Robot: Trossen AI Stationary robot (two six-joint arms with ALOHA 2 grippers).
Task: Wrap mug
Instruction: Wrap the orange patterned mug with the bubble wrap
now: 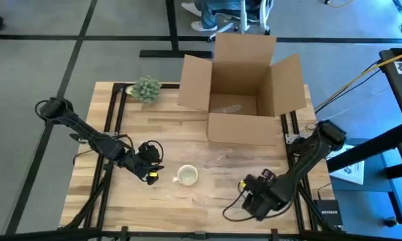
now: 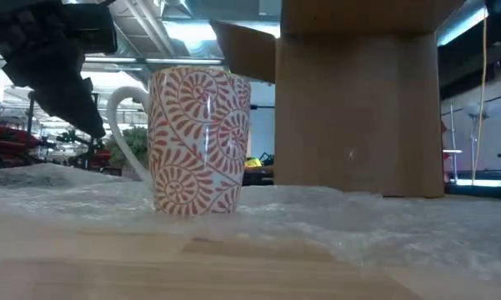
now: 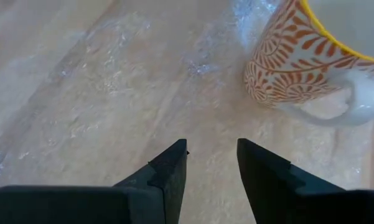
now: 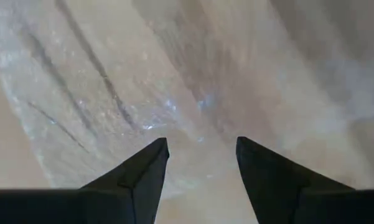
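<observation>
The white ceramic mug with orange swirl pattern (image 1: pixel 186 175) stands upright on a clear bubble-wrap sheet (image 2: pixel 383 225), ready for wrapping. The left gripper (image 1: pixel 151 171) hovers beside its handle, fingers parted; the right gripper (image 1: pixel 249 189), also parted and empty, hangs over the sheet's far side, likely to lift an edge.

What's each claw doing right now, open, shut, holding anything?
Left claw: open, empty, beside the mug on the bubble wrap.
Right claw: open, empty, above the bubble wrap.
</observation>
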